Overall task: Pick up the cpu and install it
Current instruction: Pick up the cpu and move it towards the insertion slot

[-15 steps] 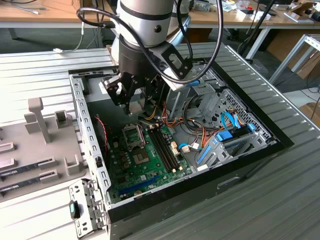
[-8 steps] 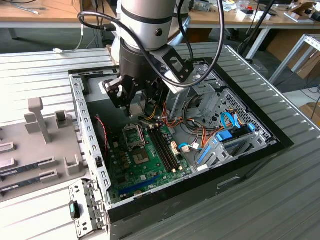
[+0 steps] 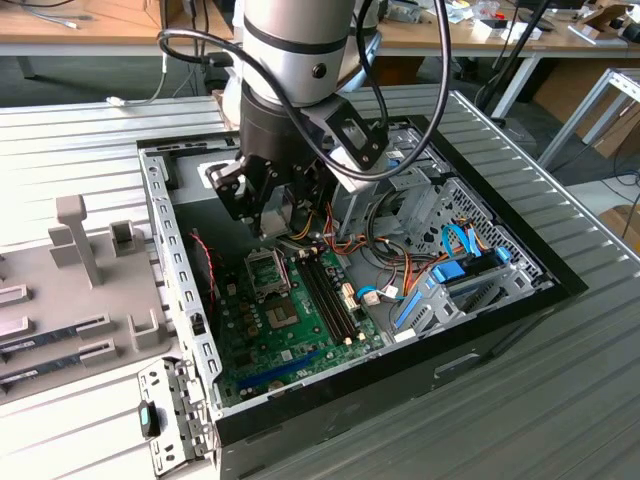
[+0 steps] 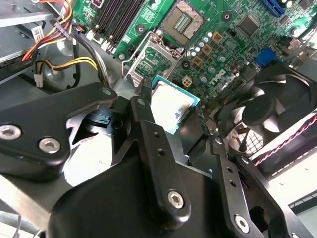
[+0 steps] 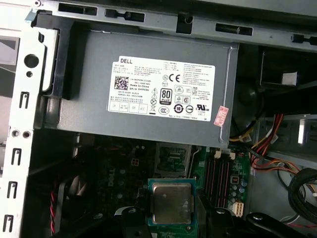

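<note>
Gripper [image 3: 262, 212]: fingers [image 4: 144, 116] pinched tight on two opposite edges of the cpu [image 4: 172, 103], hanging down inside the open pc case [image 3: 160, 230]
cpu: sits right between the fingertips, up off the board, silvery lid and thin green rim easy to spot in both wrist views
Socket frame [image 4: 151, 62]: just past the fingertips, metal bracket on the green motherboard [image 4: 223, 44]
Memory slots [image 4: 119, 17]: a bit farther out, next to that frame
Fan [image 4: 270, 106]: black, off to one side of the hand
Power supply [image 5: 89, 89]: farthest out, grey labelled box along the case wall
</note>
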Robot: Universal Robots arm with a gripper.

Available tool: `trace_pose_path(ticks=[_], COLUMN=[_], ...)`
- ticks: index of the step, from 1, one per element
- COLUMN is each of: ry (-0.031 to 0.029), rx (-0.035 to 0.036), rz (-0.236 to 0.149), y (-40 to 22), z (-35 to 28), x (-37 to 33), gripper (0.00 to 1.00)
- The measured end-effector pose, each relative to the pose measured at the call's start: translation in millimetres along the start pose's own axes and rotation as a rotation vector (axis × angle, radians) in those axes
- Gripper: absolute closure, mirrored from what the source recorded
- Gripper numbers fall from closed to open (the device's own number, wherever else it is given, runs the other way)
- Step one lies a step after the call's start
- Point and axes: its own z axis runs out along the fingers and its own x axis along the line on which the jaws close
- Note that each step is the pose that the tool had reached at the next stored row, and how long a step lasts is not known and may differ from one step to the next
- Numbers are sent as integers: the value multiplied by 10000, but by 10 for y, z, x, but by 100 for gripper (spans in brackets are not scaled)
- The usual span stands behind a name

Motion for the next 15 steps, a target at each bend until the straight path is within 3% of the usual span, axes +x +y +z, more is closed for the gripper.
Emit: trace_pose_path(ticks=[15], ry=[1], rx=[1], rz=[0], y=[-62], z=[49], x=[4], gripper=[53])
